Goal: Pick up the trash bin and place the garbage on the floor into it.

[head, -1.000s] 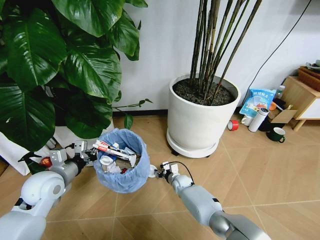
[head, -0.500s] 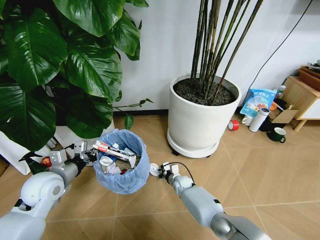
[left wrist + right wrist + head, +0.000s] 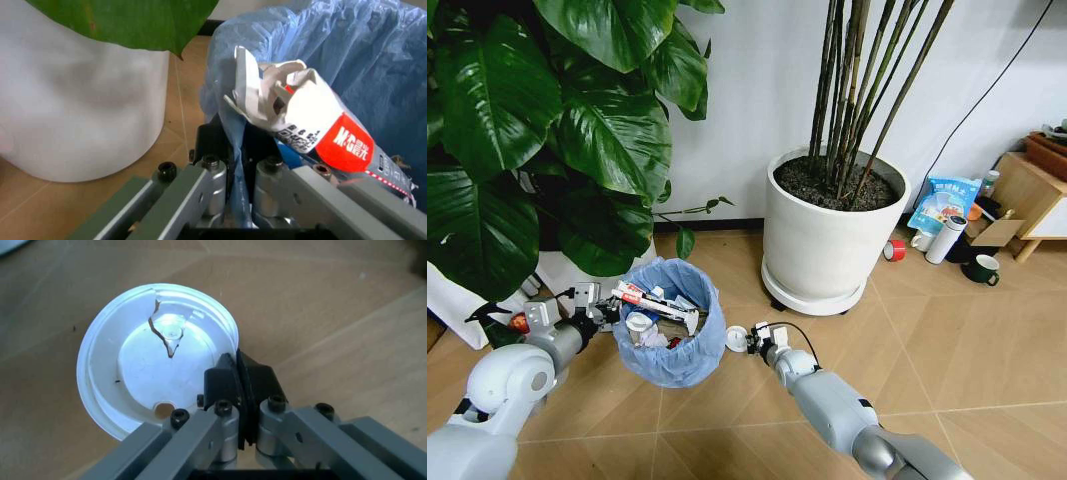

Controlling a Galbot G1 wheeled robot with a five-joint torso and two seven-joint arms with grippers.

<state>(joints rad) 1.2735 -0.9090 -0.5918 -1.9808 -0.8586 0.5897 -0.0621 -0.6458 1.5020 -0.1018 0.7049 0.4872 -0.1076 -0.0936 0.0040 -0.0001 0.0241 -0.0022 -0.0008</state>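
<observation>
Trash bin (image 3: 670,335) with blue liner held off the floor (image 3: 947,350) by left pincer (image 3: 599,313) clamped on its rim, right pincer (image 3: 749,340) just beside bin, pinching cracked white disc lid (image 3: 157,375), litter inside bin

The trash bin (image 3: 671,335) wears a light-blue translucent bag. A red-and-white tube (image 3: 319,134) rests on its rim. The disc lid (image 3: 155,357) is white. The floor (image 3: 947,340) is tan wood in herringbone; the plant pot (image 3: 827,245) is white.
</observation>
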